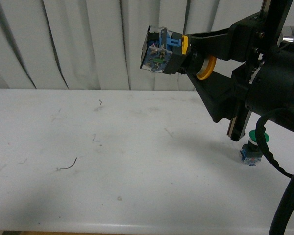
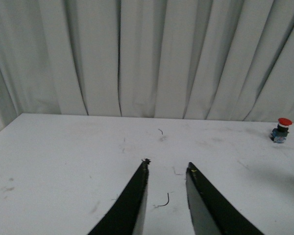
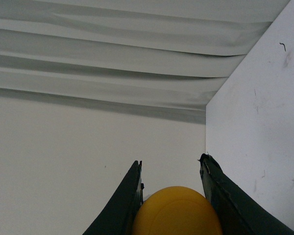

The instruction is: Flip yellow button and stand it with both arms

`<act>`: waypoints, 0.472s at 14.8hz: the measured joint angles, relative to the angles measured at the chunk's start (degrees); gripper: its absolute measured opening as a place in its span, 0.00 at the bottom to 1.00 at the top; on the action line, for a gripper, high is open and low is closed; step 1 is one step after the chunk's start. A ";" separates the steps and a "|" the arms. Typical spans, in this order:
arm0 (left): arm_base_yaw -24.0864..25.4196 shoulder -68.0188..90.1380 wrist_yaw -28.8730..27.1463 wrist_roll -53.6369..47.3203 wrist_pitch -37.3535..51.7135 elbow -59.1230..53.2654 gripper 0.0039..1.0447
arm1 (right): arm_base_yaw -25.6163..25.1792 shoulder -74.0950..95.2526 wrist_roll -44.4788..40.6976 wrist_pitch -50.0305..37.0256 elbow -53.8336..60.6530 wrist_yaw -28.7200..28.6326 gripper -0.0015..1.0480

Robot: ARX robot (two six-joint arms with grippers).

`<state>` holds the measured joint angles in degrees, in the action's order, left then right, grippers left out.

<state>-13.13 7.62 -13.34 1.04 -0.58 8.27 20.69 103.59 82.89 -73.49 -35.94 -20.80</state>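
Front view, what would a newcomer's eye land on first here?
The yellow button stands out, held well above the white table in the right claw, with its contact block pointing sideways. Next comes the green-capped button, sitting on the table at the right, under that arm.

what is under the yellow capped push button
Only bare white table lies below the yellow-capped push button, which the right gripper holds aloft. Further right, the black arm partly covers a green-capped button.

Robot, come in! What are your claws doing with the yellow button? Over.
Right claw shut on yellow button, held sideways in the air. Left claw closing, empty. Green button on table below right claw, worth watching.
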 joint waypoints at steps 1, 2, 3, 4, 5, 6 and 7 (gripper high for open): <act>3.04 -1.36 2.86 0.00 -0.09 -1.42 0.03 | 0.09 0.20 -0.02 0.00 0.00 0.02 0.32; 13.75 -3.48 12.07 -0.17 -0.28 -3.48 0.01 | 0.33 0.20 -0.04 -0.04 0.00 0.02 0.32; 12.98 -4.57 13.35 -0.20 -0.04 -4.83 0.01 | 0.31 0.20 -0.04 0.04 -0.02 0.26 0.32; 13.11 -5.70 13.33 -0.20 0.48 -5.99 0.01 | 0.31 0.28 -0.04 0.04 -0.02 0.26 0.32; 13.11 -7.17 13.33 -0.22 0.61 -7.72 0.01 | 0.31 0.59 -0.02 -0.04 -0.04 0.33 0.32; 13.11 -7.15 13.35 -0.20 0.15 -7.74 0.01 | 0.31 0.90 -0.02 -0.02 -0.07 0.37 0.32; 13.11 -7.15 13.35 -0.22 0.28 -7.74 0.01 | 0.31 0.94 -0.02 0.00 -0.07 0.44 0.32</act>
<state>-0.01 0.47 0.01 0.82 -0.30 0.54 20.99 104.53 82.87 -73.49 -36.01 -20.36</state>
